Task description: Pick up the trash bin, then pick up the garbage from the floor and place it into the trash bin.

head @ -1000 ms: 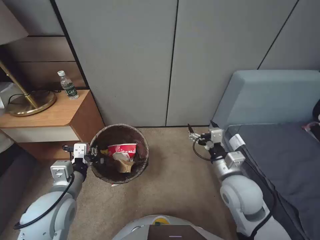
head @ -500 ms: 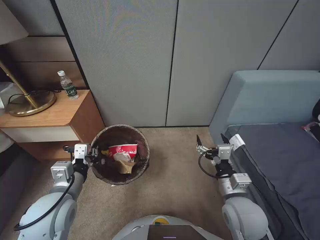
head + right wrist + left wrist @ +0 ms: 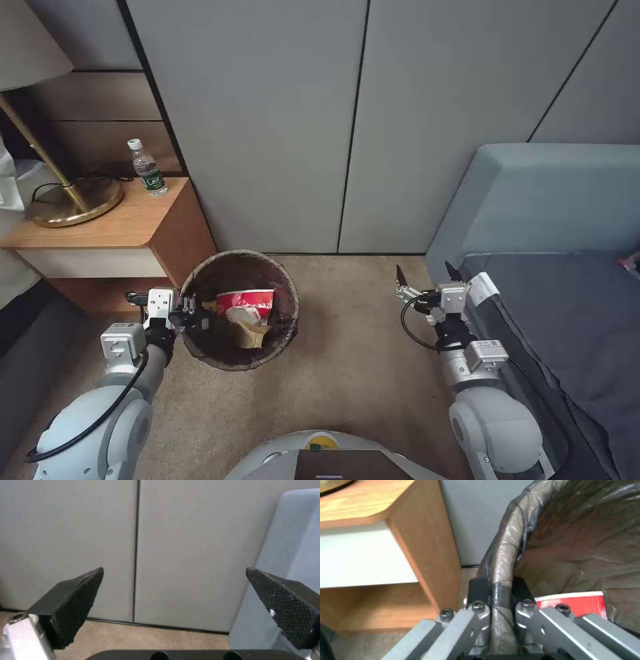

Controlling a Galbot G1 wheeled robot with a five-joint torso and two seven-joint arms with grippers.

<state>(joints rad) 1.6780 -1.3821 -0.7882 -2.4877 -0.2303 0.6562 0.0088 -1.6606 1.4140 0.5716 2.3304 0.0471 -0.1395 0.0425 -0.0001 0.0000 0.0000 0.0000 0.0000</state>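
Note:
The trash bin [image 3: 285, 301] is a round basket lined with a dark bag. It sits low in front of me, left of centre, beside the wooden nightstand. My left gripper [image 3: 194, 320] is shut on its near-left rim. In the left wrist view the left gripper [image 3: 496, 590] has one black pad on each side of the bag-covered rim [image 3: 505, 555]. Garbage lies inside the bin: a red-and-white packet [image 3: 245, 303] [image 3: 575, 603] and a brown paper bag [image 3: 253, 335]. My right gripper [image 3: 425, 273] [image 3: 174, 573] stands open and empty over the carpet, next to the bed's corner.
A wooden nightstand [image 3: 127, 227] stands to the left, carrying a brass lamp base [image 3: 77, 203] and a clear bottle with a green label [image 3: 149, 168]. A grey bed [image 3: 553, 313] lies along the right. Grey wall panels [image 3: 300, 120] close the back. Bare carpet [image 3: 353, 347] lies between bin and bed.
My right gripper has drawn back towards the bed's corner, and its fingers now point at the wall. The head camera has shifted slightly. My left gripper still grips the bin's rim.

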